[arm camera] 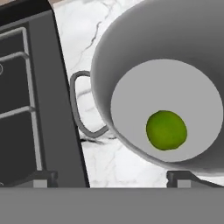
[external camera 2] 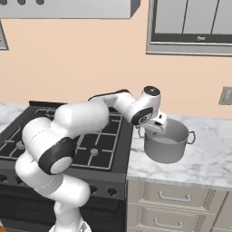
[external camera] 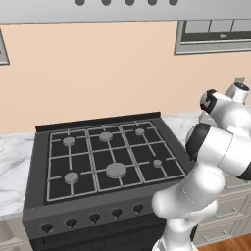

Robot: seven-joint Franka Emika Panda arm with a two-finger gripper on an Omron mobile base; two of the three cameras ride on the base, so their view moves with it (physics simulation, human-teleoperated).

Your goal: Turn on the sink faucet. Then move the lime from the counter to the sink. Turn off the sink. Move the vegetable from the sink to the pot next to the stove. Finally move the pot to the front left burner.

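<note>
White Franka arm reaches from the base across the stove's right side, elbow bent, wrist and hand over the pot's left rim in the right base view. In the left base view the arm rises at lower right and folds toward the right edge of frame. Tool is released, jaws spread wide, nothing between them; the two dark fingertips sit far apart at the bottom of the hand view, one over the stove edge, one near the pot wall. The hand camera looks down into the pot.

White marble tabletop with grey veins runs right of the stove over beige cabinets with drawer pulls; more of the same marble shows left of the stove in the left base view. Black gas stove with light grey grates and round grey burner caps has a row of front knobs along its lower edge. Peach wall behind, grey hood above the stove, grey-framed window upper right, wall outlet at far right.

Wide cylindrical grey steel pot with two small side handles stands upright on the tabletop just beside the stove's right edge, not on a burner. Left handle faces the stove. Small round glossy green lime lies on the pot's flat floor, off-centre, near the wall, clear of the tool.
</note>
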